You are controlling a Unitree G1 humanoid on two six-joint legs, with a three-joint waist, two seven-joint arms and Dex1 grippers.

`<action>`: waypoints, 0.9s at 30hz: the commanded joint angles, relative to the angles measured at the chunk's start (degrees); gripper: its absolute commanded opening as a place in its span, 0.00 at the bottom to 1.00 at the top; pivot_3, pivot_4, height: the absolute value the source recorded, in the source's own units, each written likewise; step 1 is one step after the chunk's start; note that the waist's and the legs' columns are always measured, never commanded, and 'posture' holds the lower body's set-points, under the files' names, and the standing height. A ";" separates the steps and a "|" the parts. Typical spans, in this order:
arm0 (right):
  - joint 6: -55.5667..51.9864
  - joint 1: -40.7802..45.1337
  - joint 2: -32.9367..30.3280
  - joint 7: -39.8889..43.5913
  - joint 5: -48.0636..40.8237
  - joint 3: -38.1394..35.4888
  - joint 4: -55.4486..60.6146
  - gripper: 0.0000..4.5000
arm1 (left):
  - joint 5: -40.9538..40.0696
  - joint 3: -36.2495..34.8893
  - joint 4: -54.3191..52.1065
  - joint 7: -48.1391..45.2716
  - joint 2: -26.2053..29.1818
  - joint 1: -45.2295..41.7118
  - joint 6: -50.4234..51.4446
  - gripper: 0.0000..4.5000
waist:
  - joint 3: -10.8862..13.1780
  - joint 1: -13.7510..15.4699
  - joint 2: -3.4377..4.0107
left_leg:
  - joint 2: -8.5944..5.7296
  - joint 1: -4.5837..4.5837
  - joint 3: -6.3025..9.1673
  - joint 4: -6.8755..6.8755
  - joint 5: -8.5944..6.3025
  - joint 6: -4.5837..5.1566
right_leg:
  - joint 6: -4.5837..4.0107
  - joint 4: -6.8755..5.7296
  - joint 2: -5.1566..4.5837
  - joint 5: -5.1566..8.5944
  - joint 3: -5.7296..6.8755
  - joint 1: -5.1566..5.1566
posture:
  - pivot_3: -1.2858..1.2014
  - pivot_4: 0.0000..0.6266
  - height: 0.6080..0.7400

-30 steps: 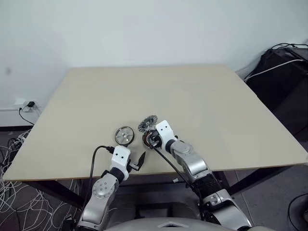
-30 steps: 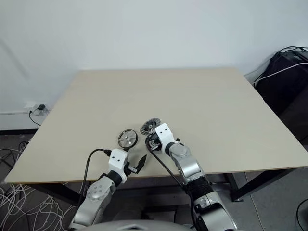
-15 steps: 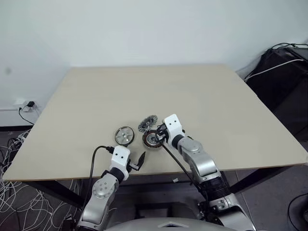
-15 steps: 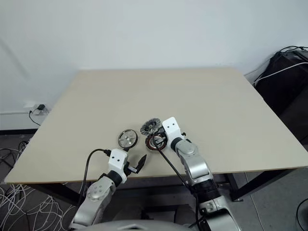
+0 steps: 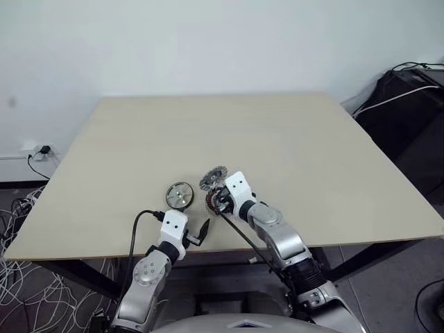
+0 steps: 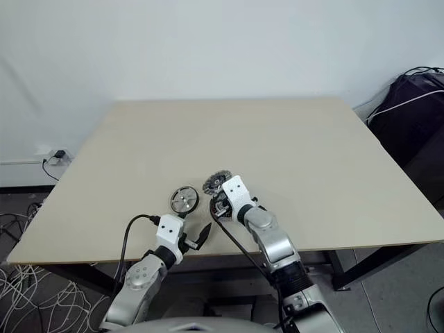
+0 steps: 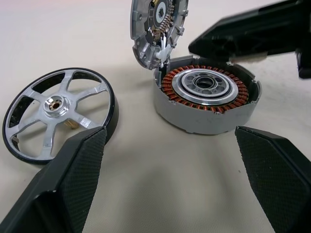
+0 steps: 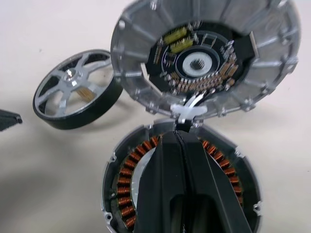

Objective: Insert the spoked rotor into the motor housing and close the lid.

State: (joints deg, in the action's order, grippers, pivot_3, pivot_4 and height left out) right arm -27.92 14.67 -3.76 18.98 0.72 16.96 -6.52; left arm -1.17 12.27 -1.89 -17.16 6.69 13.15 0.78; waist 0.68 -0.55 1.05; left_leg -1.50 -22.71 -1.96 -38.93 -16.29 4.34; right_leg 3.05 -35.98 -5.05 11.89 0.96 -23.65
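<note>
Inside motor housing (image 7: 206,99): copper windings, no rotor.

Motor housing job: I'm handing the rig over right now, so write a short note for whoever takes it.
Left gripper: open, holding nothing, low over the table near its front edge, facing the parts.
Right gripper: shut, empty, its tips over the motor housing.
Spoked rotor: lying tilted on the table to the left of the housing, apart from it.
Lid: open, standing up at the housing's far edge, ribbed inner side with its circuitry facing the robot.
Done: housing is open and ready.
Left: pick up the rotor, seat it in the housing, then close the lid.
</note>
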 commanded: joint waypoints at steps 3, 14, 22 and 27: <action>1.67 2.31 -0.19 -0.21 0.48 -0.77 -2.22 0.00 | -0.41 -0.08 -2.06 0.22 -0.38 -0.26 -0.47 1.00 | 0.00 -0.03 -0.01 | 0.00 0.01 0.00 0.00 0.00 0.00 | 0.00 0.00 0.01 0.00 0.01 0.00 | 0.52 0.00 1.00; 1.51 -0.68 -2.14 -0.85 0.55 -2.39 -4.37 0.00 | -0.60 -0.09 -1.81 0.02 -0.50 -0.36 -0.50 1.00 | -0.14 0.20 -0.07 | 0.00 0.03 0.01 0.00 0.00 -0.01 | 0.00 0.00 -0.04 0.00 -0.02 0.06 | 0.52 0.00 1.00; 3.07 1.25 0.03 0.58 -1.49 -2.51 1.35 0.00 | -0.61 -0.05 -1.72 -0.43 -0.41 -0.61 -0.31 1.00 | -0.07 -0.04 -0.07 | 0.02 0.01 0.01 0.01 0.00 0.00 | 0.00 0.00 0.00 0.00 -0.02 0.00 | 0.52 0.00 1.00; 3.07 1.99 0.23 0.50 -0.63 -1.77 -1.49 0.00 | -0.63 -0.19 -1.75 -0.27 -0.47 -0.61 -0.23 1.00 | -0.06 0.07 -0.10 | 0.00 0.01 0.01 0.00 0.00 0.00 | 0.00 0.00 0.00 0.00 0.01 0.02 | 0.52 0.00 1.00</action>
State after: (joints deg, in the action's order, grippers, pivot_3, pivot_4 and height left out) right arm -26.03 15.54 -3.75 19.57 -0.24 15.44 -8.17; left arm -1.21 12.22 -1.89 -17.50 6.61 13.13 0.86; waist 0.62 -0.48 0.96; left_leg -1.51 -22.70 -1.95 -38.93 -16.30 4.34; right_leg 3.05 -35.97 -5.06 11.89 0.98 -23.63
